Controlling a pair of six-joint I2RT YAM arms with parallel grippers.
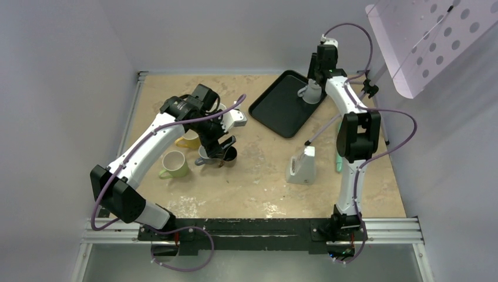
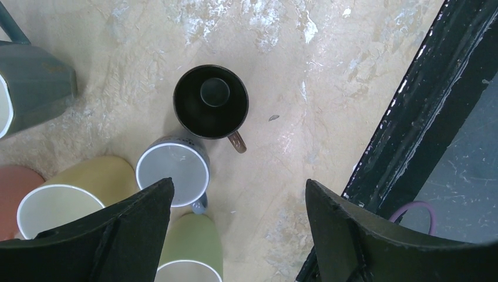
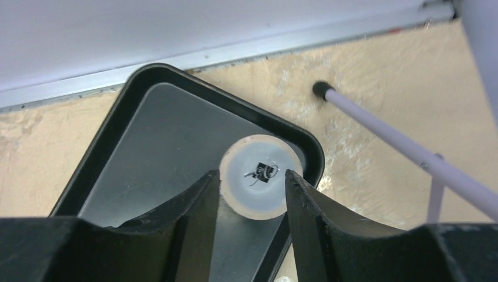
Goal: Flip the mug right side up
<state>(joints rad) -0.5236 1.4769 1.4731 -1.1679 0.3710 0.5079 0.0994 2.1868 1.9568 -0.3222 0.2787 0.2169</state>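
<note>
A pale grey mug (image 1: pixel 311 93) stands upside down in the far right corner of the black tray (image 1: pixel 276 108). Its flat base with a small dark sticker faces up in the right wrist view, mug (image 3: pixel 261 176) on tray (image 3: pixel 147 129). My right gripper (image 1: pixel 315 81) hangs tilted over it, gripper (image 3: pixel 252 176) open, one finger on each side of the mug's base and close to it. My left gripper (image 1: pixel 226 147) is far from it, above a cluster of mugs; in its own view this gripper (image 2: pixel 239 183) is wide open with bare table and part of a green mug between the fingers.
Upright mugs crowd the left: black (image 2: pixel 211 101), grey (image 2: pixel 173 167), green (image 1: pixel 175 164), yellow (image 1: pixel 189 140). A white wedge-shaped stand (image 1: pixel 301 165) sits mid-right. A white rod (image 3: pixel 399 141) slants beside the tray. A perforated lilac panel (image 1: pixel 423 41) hangs at the top right.
</note>
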